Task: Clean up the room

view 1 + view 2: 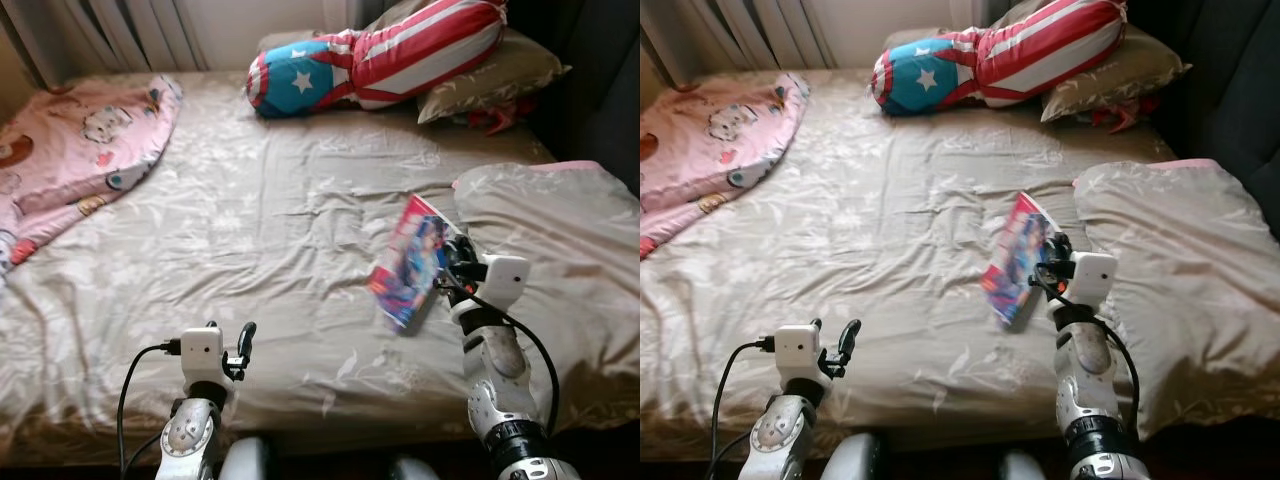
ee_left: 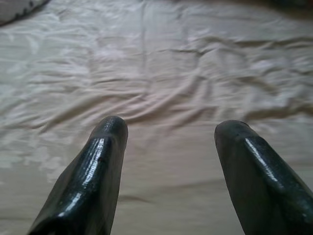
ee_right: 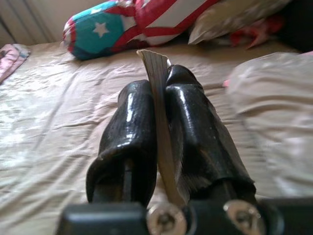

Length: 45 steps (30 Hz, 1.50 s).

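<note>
Clamped between the two black fingers of the right gripper [image 3: 159, 142] is a thin, colourful book [image 1: 412, 262], pinched by one edge so that its pages show edge-on between the pads in the right wrist view. From where I stand, it hangs tilted just above the beige bedsheet [image 1: 260, 230], its pink and blue cover facing the middle of the bed, right beside the large beige blanket [image 1: 560, 260] on the robot's right. That silver arm reaches forward over the near edge of the mattress. Over on the other side, the left gripper [image 2: 168, 147] sits low near the front edge of the bed with its fingers spread apart, nothing between them, pointing out across the wrinkled sheet. At the far end of the bed lies a long cushion [image 1: 370, 55] in red and white stripes with a blue end carrying a white star, leaning against a beige pillow [image 1: 490, 75]; something red [image 1: 495, 118] peeks out just in front of that pillow. A pink blanket [image 1: 70, 160] printed with cartoon figures is bunched at the far left corner.
</note>
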Tool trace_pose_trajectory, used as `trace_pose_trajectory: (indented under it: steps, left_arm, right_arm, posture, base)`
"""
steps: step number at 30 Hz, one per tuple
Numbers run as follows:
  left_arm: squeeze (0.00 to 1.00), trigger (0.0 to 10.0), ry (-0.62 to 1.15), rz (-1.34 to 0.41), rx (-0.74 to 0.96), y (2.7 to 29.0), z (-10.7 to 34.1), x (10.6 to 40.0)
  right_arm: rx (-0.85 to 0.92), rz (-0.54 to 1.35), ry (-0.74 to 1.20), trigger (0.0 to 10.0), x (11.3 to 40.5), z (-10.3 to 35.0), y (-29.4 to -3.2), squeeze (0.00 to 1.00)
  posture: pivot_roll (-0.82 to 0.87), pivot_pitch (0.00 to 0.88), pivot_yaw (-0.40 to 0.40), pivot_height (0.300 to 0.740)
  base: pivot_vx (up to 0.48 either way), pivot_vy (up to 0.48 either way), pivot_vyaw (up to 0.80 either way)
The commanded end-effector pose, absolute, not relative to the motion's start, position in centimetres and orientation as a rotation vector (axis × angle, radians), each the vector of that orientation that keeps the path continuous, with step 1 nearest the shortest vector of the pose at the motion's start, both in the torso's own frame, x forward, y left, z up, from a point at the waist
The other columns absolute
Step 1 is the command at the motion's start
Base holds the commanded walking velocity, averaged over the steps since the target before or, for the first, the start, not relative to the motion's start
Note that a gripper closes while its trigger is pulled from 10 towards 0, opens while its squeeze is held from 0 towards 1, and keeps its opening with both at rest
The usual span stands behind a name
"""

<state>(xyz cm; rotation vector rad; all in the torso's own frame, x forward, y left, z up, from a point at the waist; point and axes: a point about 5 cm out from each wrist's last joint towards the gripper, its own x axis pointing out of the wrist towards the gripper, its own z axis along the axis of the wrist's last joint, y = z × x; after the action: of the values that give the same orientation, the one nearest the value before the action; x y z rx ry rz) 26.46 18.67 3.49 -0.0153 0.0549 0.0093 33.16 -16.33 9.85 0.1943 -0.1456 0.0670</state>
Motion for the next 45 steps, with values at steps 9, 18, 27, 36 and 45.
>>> trace_pose_trajectory:
  steps: [9, 18, 27, 36, 45]
  left_arm:
    - [0.0, 10.0, 0.06, 0.011, -0.022, 18.6, 3.4, 26.5]
    - [0.0, 10.0, 0.055, 0.008, -0.009, 18.8, 3.7, 26.5]
    - [0.0, 10.0, 0.043, 0.016, 0.025, 19.5, 4.0, 26.2]
    - [0.0, 10.0, 0.062, 0.002, 0.038, 19.5, 3.7, 25.2]
    - [0.0, 10.0, 0.075, -0.014, 0.047, 19.5, 3.8, 25.2]
  right_arm:
    - [0.238, 0.098, -0.049, 10.0, 34.0, 9.1, -15.4, 0.0]
    - [0.634, 0.22, 0.031, 10.0, 36.2, 10.2, -12.6, 0.0]
    - [0.888, 0.027, 0.101, 10.0, 37.2, 9.8, -13.9, 0.0]
    - [0.921, -0.437, 0.401, 10.0, 31.6, 1.4, -18.8, 0.0]
    - [0.895, -0.464, 0.437, 10.0, 30.8, 0.6, -18.9, 0.0]
  posture:
    - [-0.06, 0.132, -0.003, 0.638]
    - [-0.02, 0.131, 0.006, 0.638]
    - [0.02, 0.139, 0.016, 0.638]
    - [0.05, 0.161, 0.038, 0.638]
    - [0.06, 0.164, 0.057, 0.638]
  base:
    - [0.088, 0.0, 0.0]
    - [0.0, 0.0, 0.0]
    - [0.0, 0.0, 0.0]
    - [0.0, 0.0, 0.0]
    - [0.0, 0.0, 0.0]
